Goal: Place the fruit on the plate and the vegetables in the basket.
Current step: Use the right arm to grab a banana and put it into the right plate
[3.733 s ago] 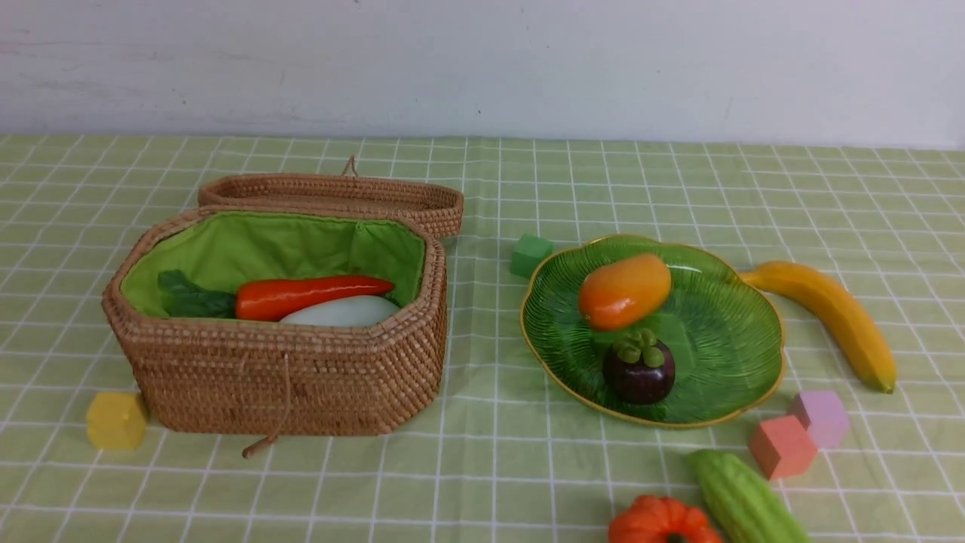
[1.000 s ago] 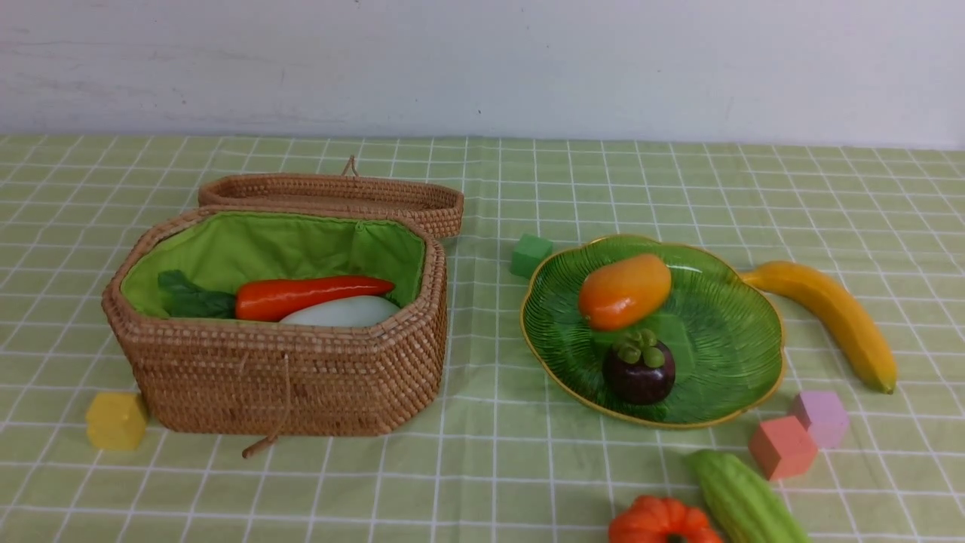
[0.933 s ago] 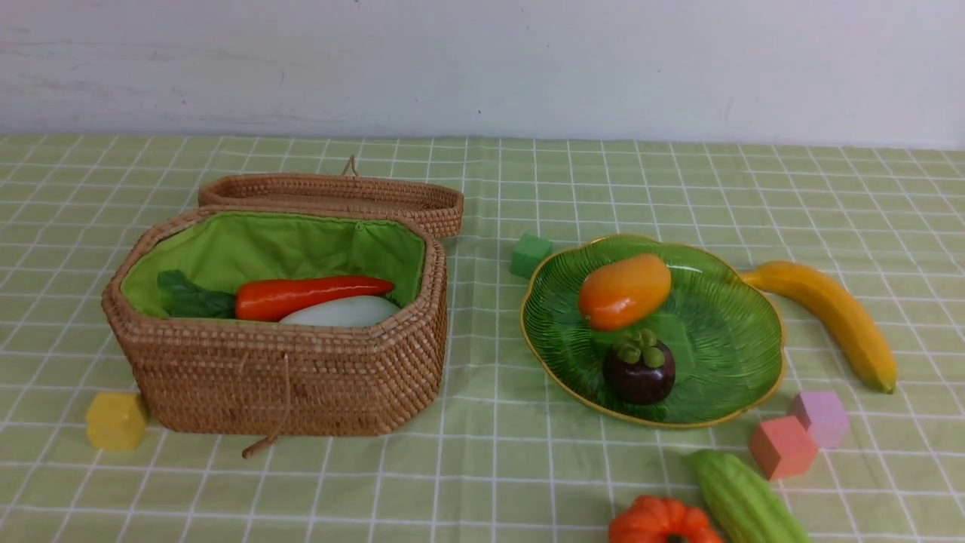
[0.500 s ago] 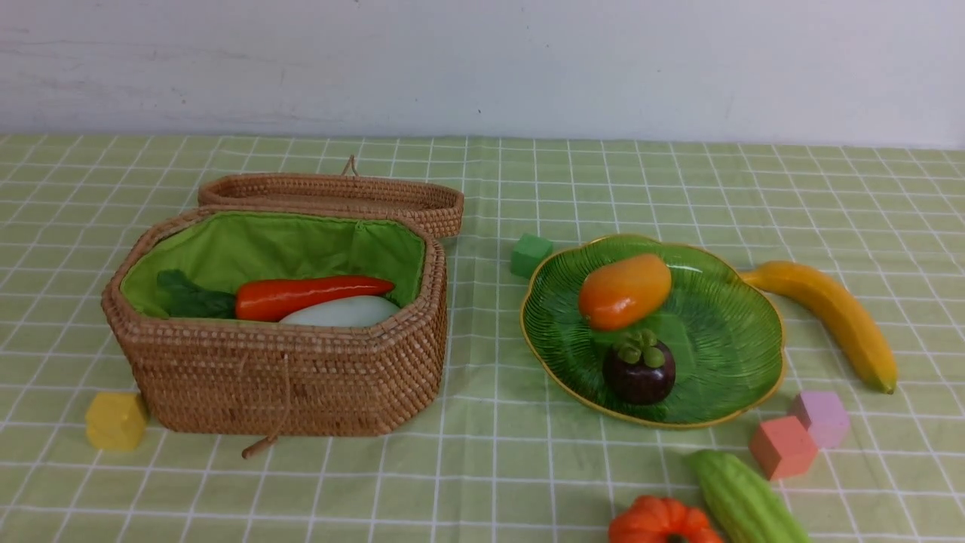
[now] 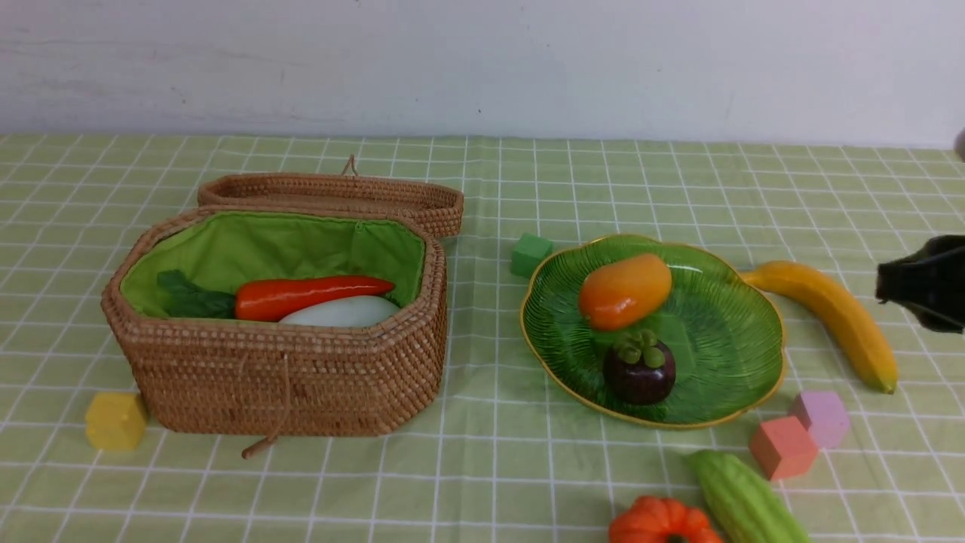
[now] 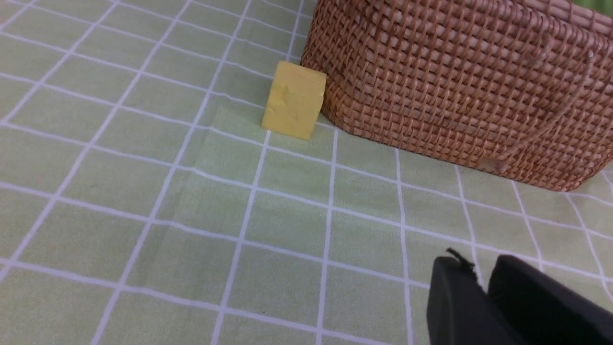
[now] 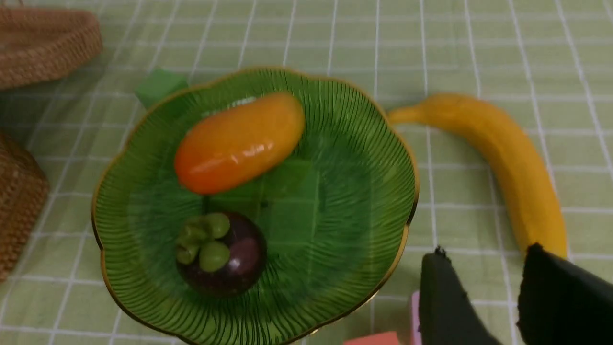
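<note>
The wicker basket point(image 5: 279, 377) stands open at the left, with the carrot point(image 5: 309, 296) and the white radish point(image 5: 343, 311) inside. On the green plate point(image 5: 724, 332) lie the mango point(image 5: 624, 290) and the mangosteen point(image 5: 638, 371). The banana point(image 5: 837, 317) rests on the cloth just right of the plate. Near the front edge sit the pumpkin point(image 5: 662, 522) and the bumpy gourd point(image 5: 742, 501). My right gripper point(image 5: 905, 285) point(image 7: 486, 251) hovers open and empty beside the banana point(image 7: 507, 158). My left gripper point(image 6: 479, 261) is part open and empty, low over the cloth near the basket point(image 6: 459, 81).
The basket's lid point(image 5: 332, 194) lies open behind it. Foam cubes are scattered about: yellow point(image 5: 115, 420) by the basket's front left corner, green point(image 5: 531, 255) behind the plate, salmon point(image 5: 782, 446) and lilac point(image 5: 820, 417) in front of the banana.
My right gripper has come into the front view at the right edge, near the banana. Nothing on the table has moved.
</note>
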Controlling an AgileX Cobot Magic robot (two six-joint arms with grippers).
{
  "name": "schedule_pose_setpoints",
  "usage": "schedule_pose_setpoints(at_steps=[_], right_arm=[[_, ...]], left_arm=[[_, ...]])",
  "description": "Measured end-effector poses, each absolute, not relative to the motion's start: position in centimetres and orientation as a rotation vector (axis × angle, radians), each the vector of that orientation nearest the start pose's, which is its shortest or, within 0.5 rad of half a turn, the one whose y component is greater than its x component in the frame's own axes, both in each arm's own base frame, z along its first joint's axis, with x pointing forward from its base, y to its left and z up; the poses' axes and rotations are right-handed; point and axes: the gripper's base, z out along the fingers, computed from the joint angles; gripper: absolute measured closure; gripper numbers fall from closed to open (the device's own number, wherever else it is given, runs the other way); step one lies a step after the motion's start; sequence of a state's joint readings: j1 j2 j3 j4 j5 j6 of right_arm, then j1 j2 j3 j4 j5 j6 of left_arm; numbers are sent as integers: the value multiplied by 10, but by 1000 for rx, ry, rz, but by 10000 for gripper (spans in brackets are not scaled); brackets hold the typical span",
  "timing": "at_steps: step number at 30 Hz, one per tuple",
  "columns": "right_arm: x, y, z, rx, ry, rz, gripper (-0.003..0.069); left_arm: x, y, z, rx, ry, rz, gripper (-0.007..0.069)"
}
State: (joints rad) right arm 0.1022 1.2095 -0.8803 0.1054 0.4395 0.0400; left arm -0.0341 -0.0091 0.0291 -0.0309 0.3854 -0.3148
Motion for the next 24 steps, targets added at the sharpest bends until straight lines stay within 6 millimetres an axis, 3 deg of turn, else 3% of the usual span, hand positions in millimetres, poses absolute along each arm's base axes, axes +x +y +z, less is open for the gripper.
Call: schedule_pose_setpoints(at_steps=[7, 10, 14, 18, 24], right_arm=[[322, 31, 311, 30, 2431, 162, 400], [356, 20, 316, 60, 2475, 130, 349], [380, 9, 311, 85, 2517, 101, 263], [410, -10, 276, 83, 2611, 65, 171], [429, -36, 223, 78, 2771, 36, 150]], left_arm=[[52, -3, 169, -284, 1876, -269, 512], [52, -3, 169, -284, 1876, -269, 512], [52, -3, 169, -284, 1876, -269, 511], [52, -3, 169, -284, 1876, -269, 503], [52, -3, 169, -284, 1876, -269, 497]])
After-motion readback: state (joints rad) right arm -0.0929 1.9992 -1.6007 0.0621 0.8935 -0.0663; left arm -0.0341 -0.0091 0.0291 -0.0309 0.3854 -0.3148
